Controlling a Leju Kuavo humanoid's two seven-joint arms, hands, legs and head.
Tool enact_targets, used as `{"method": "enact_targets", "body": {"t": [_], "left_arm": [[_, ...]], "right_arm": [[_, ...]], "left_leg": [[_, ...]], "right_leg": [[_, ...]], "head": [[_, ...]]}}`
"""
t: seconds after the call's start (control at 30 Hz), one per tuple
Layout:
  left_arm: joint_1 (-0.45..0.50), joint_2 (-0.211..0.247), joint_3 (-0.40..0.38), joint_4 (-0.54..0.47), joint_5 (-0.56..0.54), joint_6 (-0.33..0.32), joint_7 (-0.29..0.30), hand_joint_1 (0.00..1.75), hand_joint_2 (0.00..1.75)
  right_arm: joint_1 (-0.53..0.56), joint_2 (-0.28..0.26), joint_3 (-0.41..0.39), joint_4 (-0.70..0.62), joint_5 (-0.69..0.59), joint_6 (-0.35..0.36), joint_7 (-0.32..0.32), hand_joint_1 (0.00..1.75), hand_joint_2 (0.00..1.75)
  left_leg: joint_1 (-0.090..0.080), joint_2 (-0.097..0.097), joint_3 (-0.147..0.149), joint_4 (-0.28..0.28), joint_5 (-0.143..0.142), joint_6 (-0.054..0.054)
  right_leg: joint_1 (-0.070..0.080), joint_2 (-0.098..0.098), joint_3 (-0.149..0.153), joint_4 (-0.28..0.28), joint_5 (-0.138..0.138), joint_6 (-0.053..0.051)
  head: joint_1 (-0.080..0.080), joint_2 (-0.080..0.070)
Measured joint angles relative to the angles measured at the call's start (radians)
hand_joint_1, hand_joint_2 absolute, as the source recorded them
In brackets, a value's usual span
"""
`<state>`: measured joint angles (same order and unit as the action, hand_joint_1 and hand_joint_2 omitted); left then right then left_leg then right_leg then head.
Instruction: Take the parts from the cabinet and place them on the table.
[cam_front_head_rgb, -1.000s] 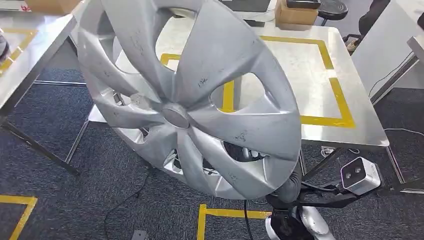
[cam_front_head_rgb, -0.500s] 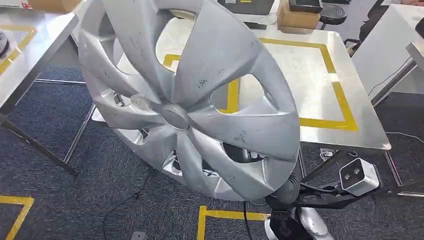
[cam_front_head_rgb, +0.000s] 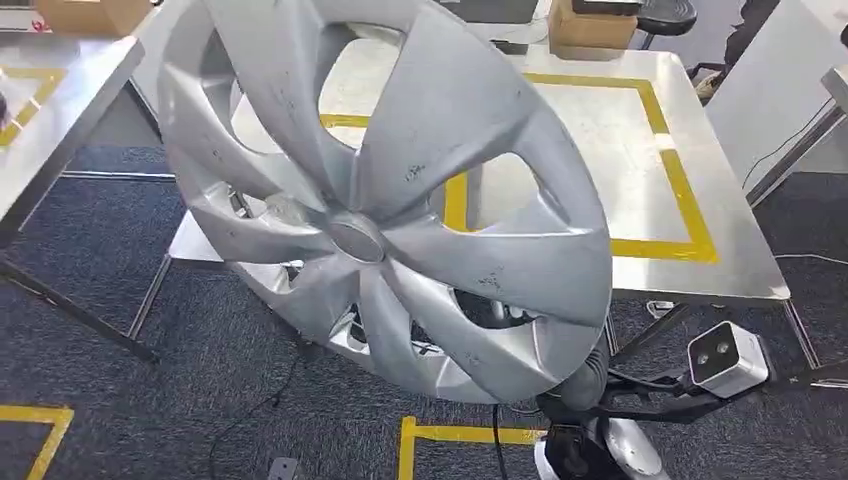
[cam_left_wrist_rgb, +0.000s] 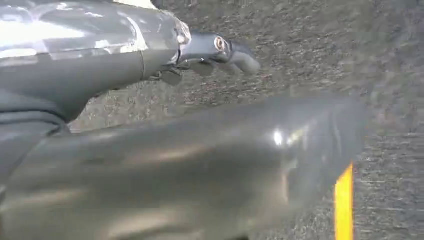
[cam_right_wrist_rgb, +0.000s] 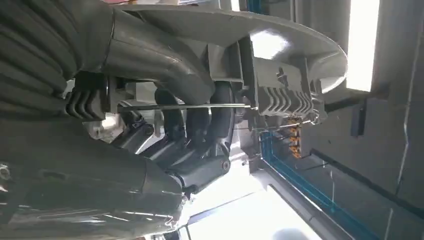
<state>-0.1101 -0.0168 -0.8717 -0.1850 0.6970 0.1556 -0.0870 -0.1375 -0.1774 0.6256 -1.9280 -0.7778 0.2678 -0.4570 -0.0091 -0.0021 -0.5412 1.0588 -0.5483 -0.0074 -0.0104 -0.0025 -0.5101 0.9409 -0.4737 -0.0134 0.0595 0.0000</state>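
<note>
I am holding a big silver wheel cover up in front of me. It is tilted and it blocks a lot of what I can see. My right hand is behind it, and its fingers are curled tight around the ribs on the back of the cover. My left hand hangs low over the carpet. It holds nothing, but I cannot tell if those fingers are apart or together, because the picture is blurry.

The step now is to carry the wheel cover over to the desk and lay it down there. I think I should keep my grip firm, because the cover is wide and held with one hand from the back, so it could swing or slip. I should lift its low edge over the near edge of the desk. Then I should tip it flat inside the yellow tape square before I let go.

The desk is ahead of me, just past the wheel cover. Another desk stands on the left, and I should keep the wide rim away from it. A brown box sits at the far edge, well away from the tape square. A small white camera on a black stand is low on the right, near me. A dark cable lies on the carpet by my feet, so I should step with care.
</note>
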Motion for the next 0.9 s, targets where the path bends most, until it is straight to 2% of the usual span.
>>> {"method": "enact_targets", "body": {"t": [0.07, 0.1, 0.13, 0.17, 0.2, 0.27, 0.3, 0.33, 0.37, 0.4, 0.43, 0.47, 0.5, 0.53, 0.57, 0.6, 0.63, 0.67, 0.7, 0.73, 0.77, 0.8, 0.83, 0.87, 0.9], "left_arm": [[0.001, 0.002, 0.000, 0.001, 0.000, 0.000, 0.000, 0.00, 0.00], [0.003, 0.002, 0.000, 0.001, 0.000, 0.000, 0.001, 0.00, 0.00], [0.004, 0.002, 0.000, 0.001, 0.000, 0.000, 0.003, 0.00, 0.00], [0.004, 0.002, 0.000, 0.001, 0.000, 0.000, 0.003, 0.00, 0.00], [0.003, 0.003, 0.000, 0.001, 0.000, 0.000, 0.003, 0.00, 0.00], [0.004, 0.003, 0.000, 0.001, 0.000, 0.000, 0.003, 0.00, 0.00], [0.005, 0.000, 0.000, 0.000, 0.000, -0.001, 0.005, 0.00, 0.00], [0.002, 0.003, 0.000, 0.000, -0.002, -0.002, 0.005, 0.00, 0.00], [0.005, 0.003, 0.000, 0.000, -0.003, -0.002, 0.006, 0.00, 0.00], [0.008, 0.003, 0.000, 0.001, -0.002, -0.001, 0.006, 0.00, 0.00], [0.008, 0.003, 0.000, 0.000, -0.003, 0.000, 0.006, 0.00, 0.00], [0.008, 0.003, 0.000, 0.000, -0.003, 0.000, 0.005, 0.00, 0.00], [0.006, 0.002, 0.000, 0.001, -0.003, 0.000, 0.005, 0.00, 0.00], [0.006, 0.002, 0.000, 0.001, -0.003, 0.000, 0.005, 0.00, 0.00], [0.005, 0.003, 0.000, 0.001, -0.003, 0.000, 0.005, 0.00, 0.00], [0.006, 0.003, 0.000, 0.001, -0.003, 0.000, 0.004, 0.00, 0.00], [0.006, 0.002, 0.000, 0.001, -0.003, 0.000, 0.002, 0.00, 0.00], [0.006, 0.003, 0.000, 0.001, -0.003, 0.000, 0.000, 0.00, 0.00], [0.006, 0.002, 0.000, 0.001, -0.003, 0.000, 0.000, 0.00, 0.00], [0.005, 0.002, 0.000, 0.001, -0.003, 0.000, 0.000, 0.00, 0.00], [0.004, 0.002, 0.000, 0.000, -0.003, 0.000, 0.000, 0.00, 0.00], [0.003, -0.002, 0.000, 0.000, -0.003, 0.000, 0.000, 0.00, 0.00], [0.001, -0.003, 0.000, 0.000, -0.002, 0.001, 0.000, 0.00, 0.00], [0.001, -0.003, 0.000, -0.001, -0.002, 0.000, 0.000, 0.00, 0.00], [0.001, -0.004, 0.000, -0.002, -0.001, -0.002, 0.000, 0.00, 0.00]], "right_arm": [[-0.001, 0.003, 0.000, 0.000, 0.000, 0.000, -0.001, 1.75, 1.75], [0.000, 0.003, 0.000, 0.000, 0.000, 0.000, -0.001, 1.75, 1.75], [0.000, 0.003, 0.000, 0.001, 0.000, 0.000, -0.001, 1.75, 1.75], [0.001, 0.003, 0.000, 0.003, 0.000, 0.000, -0.002, 1.75, 1.75], [0.001, 0.003, 0.000, 0.005, 0.000, 0.000, -0.001, 1.75, 1.75], [0.000, 0.003, 0.000, 0.005, 0.000, 0.000, -0.002, 1.75, 1.75], [0.000, 0.003, 0.000, 0.006, 0.000, 0.000, -0.003, 1.75, 1.75], [-0.001, 0.004, 0.000, 0.006, 0.000, 0.000, -0.004, 1.75, 1.75], [-0.002, 0.004, 0.000, 0.006, 0.000, 0.000, -0.005, 1.75, 1.75], [0.001, 0.005, 0.000, 0.006, 0.001, 0.001, -0.005, 1.75, 1.75], [0.001, 0.003, 0.000, 0.006, 0.001, 0.000, -0.005, 1.75, 1.75], [-0.001, 0.003, 0.000, 0.006, 0.000, 0.001, -0.005, 1.75, 1.75], [-0.003, 0.003, -0.001, 0.006, 0.000, 0.001, -0.006, 1.75, 1.75], [-0.002, 0.003, -0.001, 0.006, 0.000, 0.001, -0.008, 1.75, 1.75], [-0.002, 0.003, -0.002, 0.006, 0.000, 0.001, -0.008, 1.75, 1.75], [0.000, 0.003, -0.002, 0.006, 0.000, 0.002, -0.008, 1.75, 1.75], [0.002, 0.002, -0.002, 0.006, 0.000, 0.002, -0.008, 1.75, 1.75], [0.005, 0.002, -0.002, 0.006, 0.000, 0.001, -0.008, 1.75, 1.75], [0.005, 0.002, -0.002, 0.006, 0.000, 0.002, -0.009, 1.75, 1.75], [0.005, 0.002, -0.002, 0.006, 0.000, 0.002, -0.010, 1.75, 1.75], [0.005, 0.002, -0.002, 0.006, 0.000, 0.002, -0.010, 1.75, 1.75], [0.005, 0.001, -0.003, 0.005, 0.000, 0.003, -0.010, 1.75, 1.75], [0.005, 0.001, -0.003, 0.006, -0.001, 0.004, -0.011, 1.75, 1.75], [0.004, 0.002, -0.002, 0.004, 0.000, 0.005, -0.011, 1.75, 1.75], [0.005, 0.001, -0.002, 0.005, 0.000, 0.004, -0.010, 1.75, 1.75]], "left_leg": [[0.011, -0.003, -0.098, 0.152, -0.062, -0.011], [0.014, -0.003, -0.141, 0.209, -0.078, -0.018], [0.019, -0.002, -0.170, 0.229, -0.067, -0.022], [0.024, -0.001, -0.174, 0.207, -0.035, -0.026], [0.029, 0.001, -0.158, 0.147, 0.016, -0.031], [0.039, 0.009, -0.108, -0.008, 0.123, -0.045], [0.029, 0.011, -0.118, 0.005, 0.098, -0.045], [0.027, 0.018, -0.112, -0.012, 0.072, -0.020], [0.027, 0.017, -0.119, -0.003, 0.091, -0.006], [0.026, 0.017, -0.119, 0.002, 0.080, 0.002], [0.028, 0.013, -0.110, 0.002, 0.079, 0.007], [0.028, 0.013, -0.103, -0.003, 0.076, 0.012], [0.028, 0.014, -0.095, -0.005, 0.071, 0.018], [0.026, 0.014, -0.090, -0.006, 0.067, 0.021], [0.024, 0.015, -0.084, -0.006, 0.062, 0.024], [0.019, 0.015, -0.078, -0.006, 0.055, 0.027], [0.015, 0.015, -0.070, -0.006, 0.049, 0.031], [0.009, 0.013, -0.061, -0.006, 0.042, 0.033], [0.004, 0.011, -0.050, -0.007, 0.036, 0.035], [-0.003, 0.009, -0.040, -0.007, 0.031, 0.036], [-0.008, 0.009, -0.030, -0.009, 0.025, 0.037], [-0.004, 0.010, -0.030, -0.013, 0.022, 0.037], [-0.007, 0.006, -0.029, -0.015, 0.021, 0.035], [-0.008, 0.010, -0.031, -0.010, 0.013, 0.045], [-0.006, 0.010, -0.033, -0.013, 0.014, 0.043]], "right_leg": [[0.001, 0.000, 0.006, 0.002, -0.010, -0.003], [0.001, 0.000, 0.009, 0.003, -0.016, -0.002], [0.000, 0.002, 0.013, 0.006, -0.022, -0.001], [-0.002, 0.003, 0.020, 0.009, -0.031, 0.003], [-0.005, 0.004, 0.030, 0.015, -0.042, 0.009], [-0.012, 0.004, 0.049, 0.029, -0.072, 0.026], [-0.011, 0.006, 0.053, 0.035, -0.080, 0.035], [-0.008, 0.006, 0.037, 0.043, -0.085, 0.042], [-0.008, 0.005, 0.036, 0.045, -0.090, 0.047], [-0.008, 0.006, 0.040, 0.045, -0.093, 0.051], [-0.009, 0.005, 0.042, 0.047, -0.093, 0.054], [-0.011, 0.004, 0.024, 0.085, -0.086, 0.057], [-0.010, 0.004, -0.013, 0.150, -0.085, 0.061], [-0.009, 0.004, -0.059, 0.223, -0.108, 0.064], [-0.007, 0.004, -0.105, 0.293, -0.144, 0.065], [-0.006, 0.004, -0.147, 0.349, -0.181, 0.063], [-0.005, 0.004, -0.173, 0.374, -0.198, 0.058], [0.000, 0.004, -0.179, 0.361, -0.182, 0.049], [0.005, 0.004, -0.171, 0.318, -0.137, 0.038], [0.014, 0.005, -0.151, 0.245, -0.071, 0.021], [0.026, 0.005, -0.127, 0.165, -0.006, -0.002], [0.039, 0.004, -0.111, 0.122, 0.013, -0.028], [0.040, 0.005, -0.114, 0.111, -0.014, -0.036], [0.039, 0.001, -0.101, 0.080, 0.020, -0.011], [0.036, 0.001, -0.097, 0.077, 0.006, 0.038]], "head": [[-0.016, 0.000], [-0.017, 0.000], [-0.023, 0.000], [-0.030, 0.000], [-0.035, 0.000], [-0.045, 0.000], [-0.061, 0.000], [-0.070, 0.000], [-0.061, 0.000], [-0.054, 0.000], [-0.054, 0.000], [-0.047, 0.000], [-0.041, 0.000], [-0.034, 0.000], [-0.028, 0.000], [-0.024, 0.000], [-0.019, 0.000], [-0.014, 0.000], [-0.010, 0.000], [-0.003, 0.000], [0.000, 0.000], [-0.002, 0.000], [-0.018, 0.000], [-0.008, 0.000], [-0.005, 0.000]]}}
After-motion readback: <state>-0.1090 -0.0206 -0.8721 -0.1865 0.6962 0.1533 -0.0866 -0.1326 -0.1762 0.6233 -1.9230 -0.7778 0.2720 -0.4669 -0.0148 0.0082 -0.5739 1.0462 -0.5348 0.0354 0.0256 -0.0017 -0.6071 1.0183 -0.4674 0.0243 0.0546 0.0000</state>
